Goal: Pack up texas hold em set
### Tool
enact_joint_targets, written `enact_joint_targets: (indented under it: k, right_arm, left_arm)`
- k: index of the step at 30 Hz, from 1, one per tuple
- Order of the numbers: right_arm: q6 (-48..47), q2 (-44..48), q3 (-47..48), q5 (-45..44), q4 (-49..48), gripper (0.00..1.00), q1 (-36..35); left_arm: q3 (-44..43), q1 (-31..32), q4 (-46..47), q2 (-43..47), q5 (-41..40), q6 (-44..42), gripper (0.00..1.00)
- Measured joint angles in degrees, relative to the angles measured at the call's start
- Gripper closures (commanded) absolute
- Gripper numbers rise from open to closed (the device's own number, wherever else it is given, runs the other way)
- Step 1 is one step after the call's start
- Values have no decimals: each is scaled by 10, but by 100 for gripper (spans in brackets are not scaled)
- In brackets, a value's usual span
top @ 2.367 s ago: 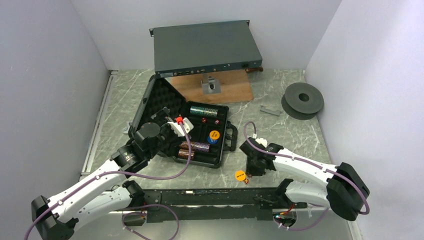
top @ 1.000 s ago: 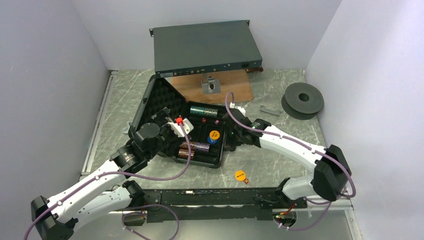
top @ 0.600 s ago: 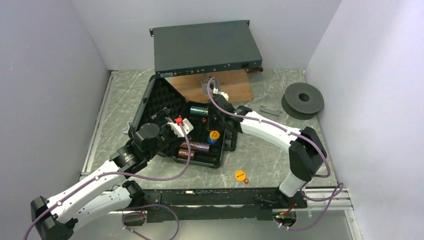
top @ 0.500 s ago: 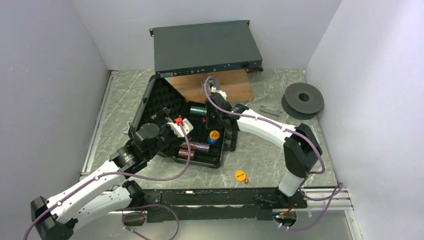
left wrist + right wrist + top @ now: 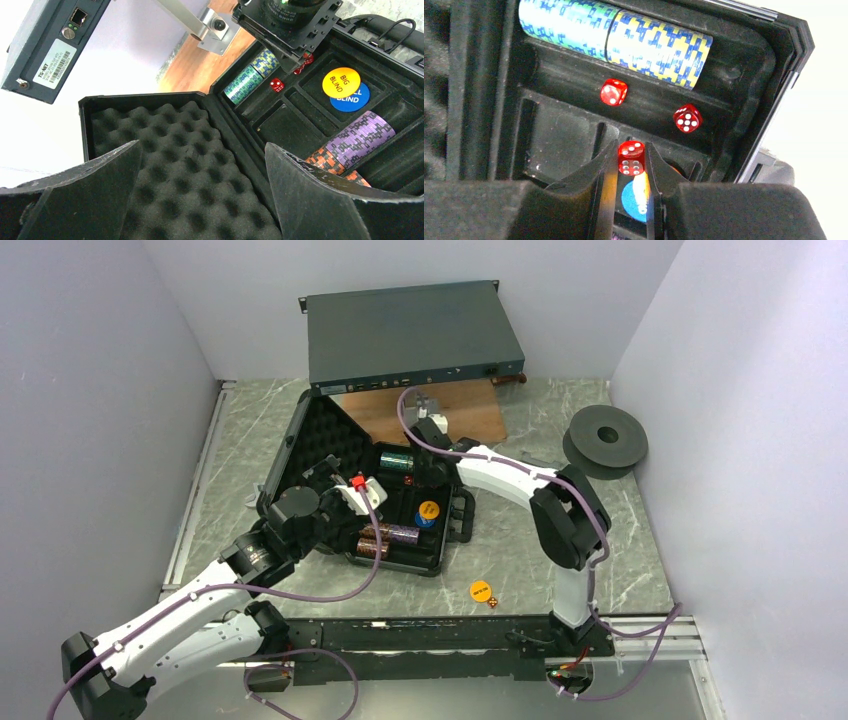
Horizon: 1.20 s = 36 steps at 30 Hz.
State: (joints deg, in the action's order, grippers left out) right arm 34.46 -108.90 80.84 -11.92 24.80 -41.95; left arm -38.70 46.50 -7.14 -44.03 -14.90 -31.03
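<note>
The right gripper (image 5: pixel 631 150) pinches a small red translucent die (image 5: pixel 631 159) between its tips above the small black hard case (image 5: pixel 754 90) — let go from height, it could bounce off the ribs onto the grey marble table (image 5: pixel 600 540), or squirt sideways from so narrow a hold. The left gripper (image 5: pixel 200 190), spread wide, hovers by the foam-lined lid (image 5: pixel 175 150). Inside: green and blue-yellow chip stacks (image 5: pixel 614 30) at the far edge, two loose red dice (image 5: pixel 613 92) beside them, yellow and blue discs (image 5: pixel 341 82) mid-case, purple and orange stacks (image 5: pixel 357 137) nearest. An orange disc (image 5: pixel 480 590) lies outside, by the table's near edge.

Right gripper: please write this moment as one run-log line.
right gripper: shut on red die, above open case | left gripper: open, facing foam lid | on table: orange disc
</note>
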Motion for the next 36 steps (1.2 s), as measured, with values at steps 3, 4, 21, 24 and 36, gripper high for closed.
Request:
enact_joint_targets:
  k: [3, 4, 21, 24, 36]
  right_arm:
    - [-4, -15, 5, -2, -1, 100, 4]
    - [-4, -20, 7, -2, -2, 100, 5]
    - [-16, -61, 33, -3, -14, 90, 19]
    - [-22, -63, 35, -2, -14, 82, 20]
    - [-32, -63, 35, -6, -13, 46, 20]
  left_arm:
    - [0, 1, 0, -1, 0, 0, 1]
    - [0, 1, 0, -1, 0, 0, 1]
    - [0, 4, 0, -6, 0, 0, 1]
    - [0, 4, 0, -6, 0, 0, 1]
    - [0, 4, 0, -6, 0, -1, 1]
